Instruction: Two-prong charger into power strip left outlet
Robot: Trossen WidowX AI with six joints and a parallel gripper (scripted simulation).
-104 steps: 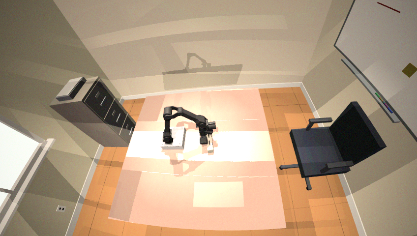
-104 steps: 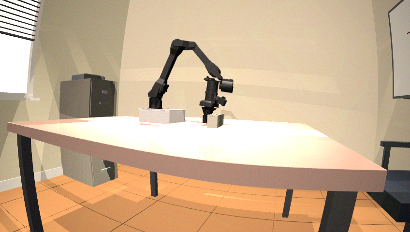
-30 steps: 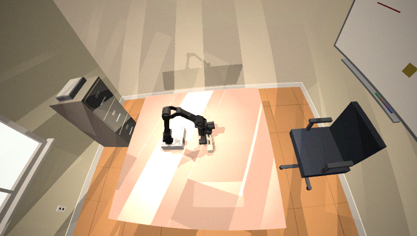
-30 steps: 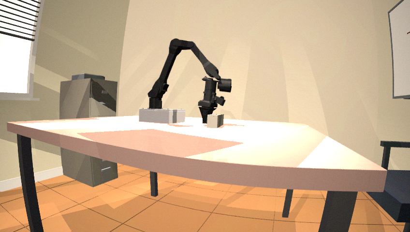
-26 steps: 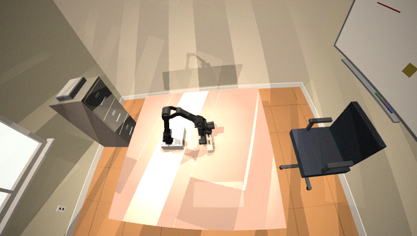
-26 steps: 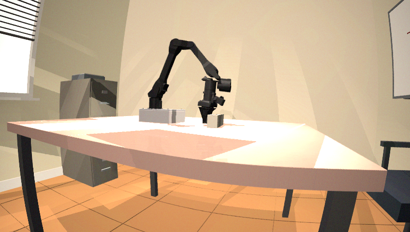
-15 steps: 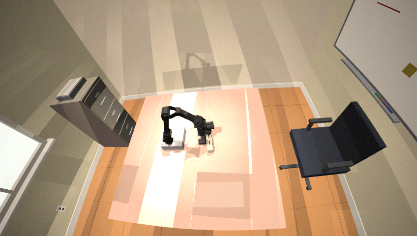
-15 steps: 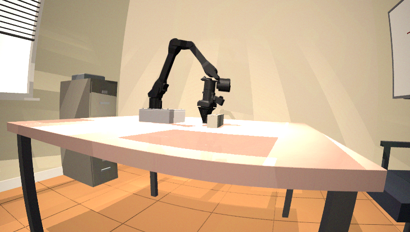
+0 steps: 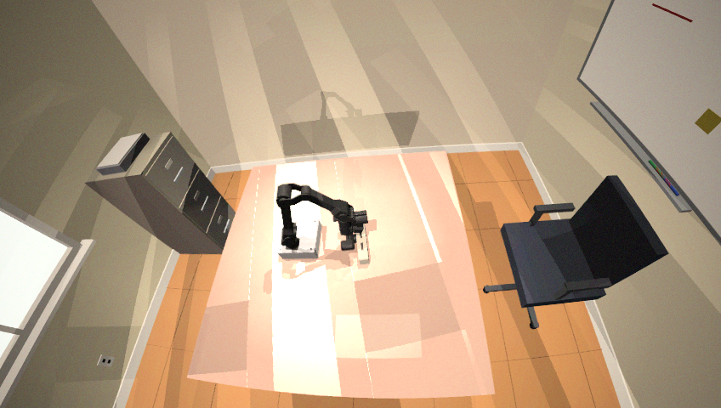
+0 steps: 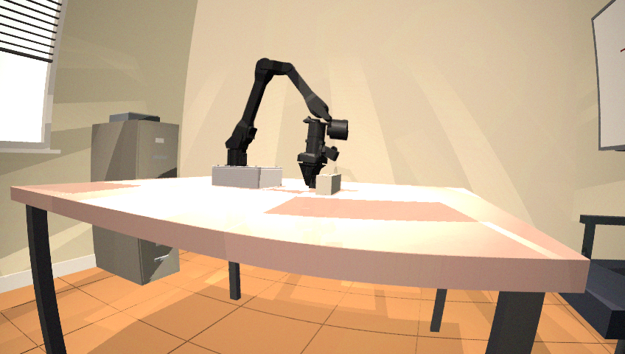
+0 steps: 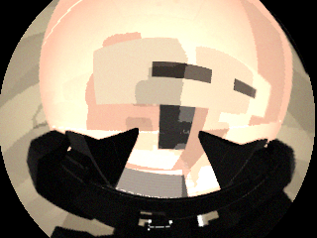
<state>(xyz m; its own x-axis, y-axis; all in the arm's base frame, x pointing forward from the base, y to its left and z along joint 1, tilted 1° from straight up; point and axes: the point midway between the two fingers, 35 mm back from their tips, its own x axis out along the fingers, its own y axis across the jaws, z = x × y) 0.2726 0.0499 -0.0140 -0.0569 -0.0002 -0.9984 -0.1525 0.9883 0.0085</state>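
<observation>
The beige power strip (image 9: 363,256) (image 10: 324,184) (image 11: 116,76) sits on the table. The wrist view shows a long dark recess (image 11: 181,71) and a shorter one (image 11: 245,88) on it. The charger (image 11: 169,130) is a dark block close beside the strip; its prongs cannot be made out. My gripper (image 10: 310,186) (image 11: 169,132) points down beside the strip. It is open, with its fingertips apart on either side of the charger in the wrist view and not closed on it. The charger cannot be made out in either the top or the exterior view.
The light grey base box (image 9: 298,251) (image 10: 234,177) (image 11: 154,183) of the arm stands to the left of the strip in the top and exterior views. Bright sunlight and shadow patches cross the table (image 9: 405,379) (image 10: 306,262). An office chair (image 9: 551,263) stands beyond its right edge.
</observation>
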